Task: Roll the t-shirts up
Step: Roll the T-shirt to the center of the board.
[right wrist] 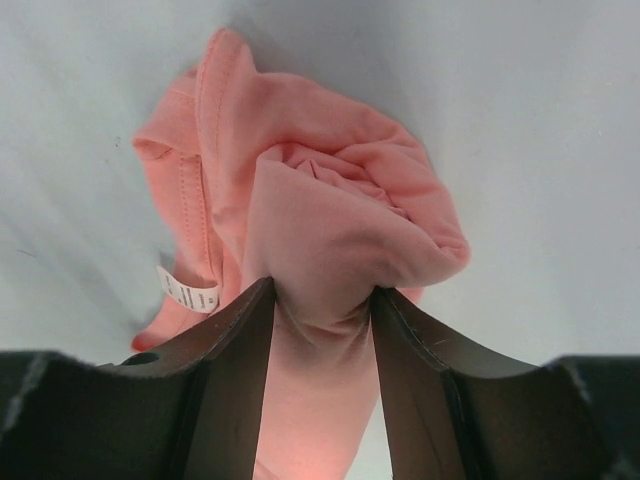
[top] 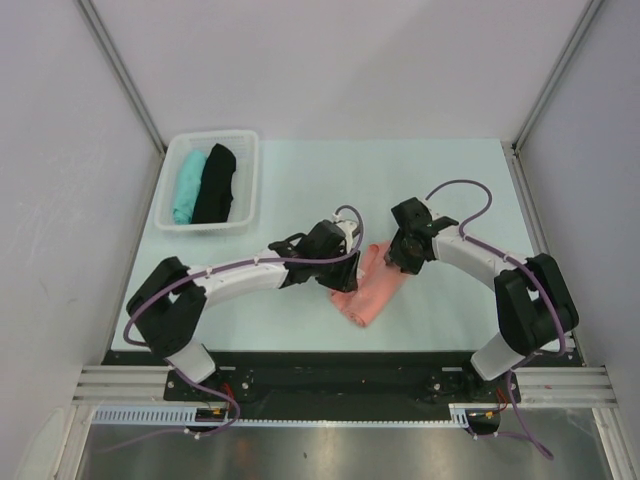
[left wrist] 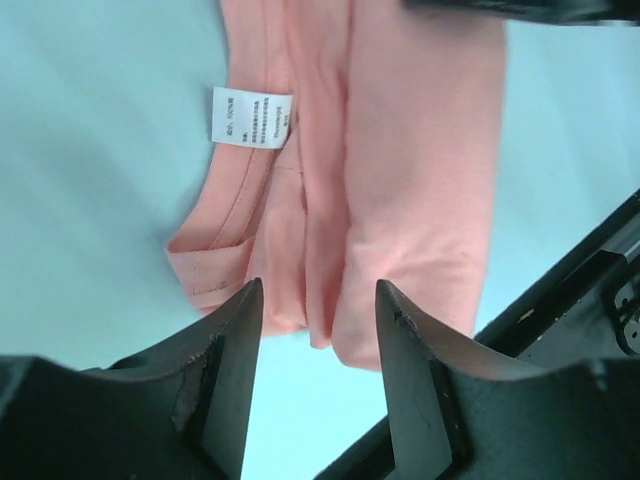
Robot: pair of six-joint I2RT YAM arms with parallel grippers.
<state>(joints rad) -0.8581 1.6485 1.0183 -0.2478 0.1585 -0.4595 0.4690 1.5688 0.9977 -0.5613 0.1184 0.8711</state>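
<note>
Held right gripper part open at rolled end of pink shirt (top: 368, 290), at centre. Hung left gripper (left wrist: 318, 290) half open, empty, over the flat part. Risked lopsided roll or unrolling, from narrow fingers on wide cloth.

The pale mint surface (top: 300, 180) fills the middle of the frame. A white slotted basket (top: 249, 180) sits on it at the upper left. A salmon-pink t-shirt (top: 375, 295), folded narrow and partly rolled, lies just below centre, near the surface's lower edge.
</note>
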